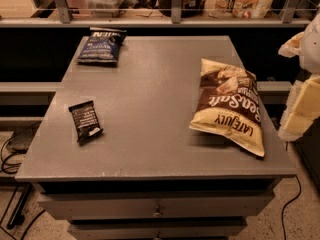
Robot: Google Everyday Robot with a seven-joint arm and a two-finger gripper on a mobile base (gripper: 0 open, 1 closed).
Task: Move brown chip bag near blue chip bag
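Grey table (150, 109): large crinkly tan-and-brown chip bag (229, 105) lies on its right side. Cream gripper (301, 109) hangs just off the right edge beside it, holding nothing; fully open. Small navy-blue chip bag (101, 46) at far-left corner, well apart; black wrapper (85, 121) near left edge.

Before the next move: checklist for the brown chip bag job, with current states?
1. Brown chip bag found, lying flat on the right side of the table: ok.
2. Blue chip bag found, at the far left corner: ok.
3. Bags near each other: not ok, they lie wide apart.
4. Straight line between the bags unobstructed: ok. The black snack bar wrapper lies left and nearer the front, off that line.
5. Pincer on the brown chip bag: not ok. It is at the right edge of the view, beside the table and apart from the bag.
6. Pincer ready to grasp: ok, it is open.
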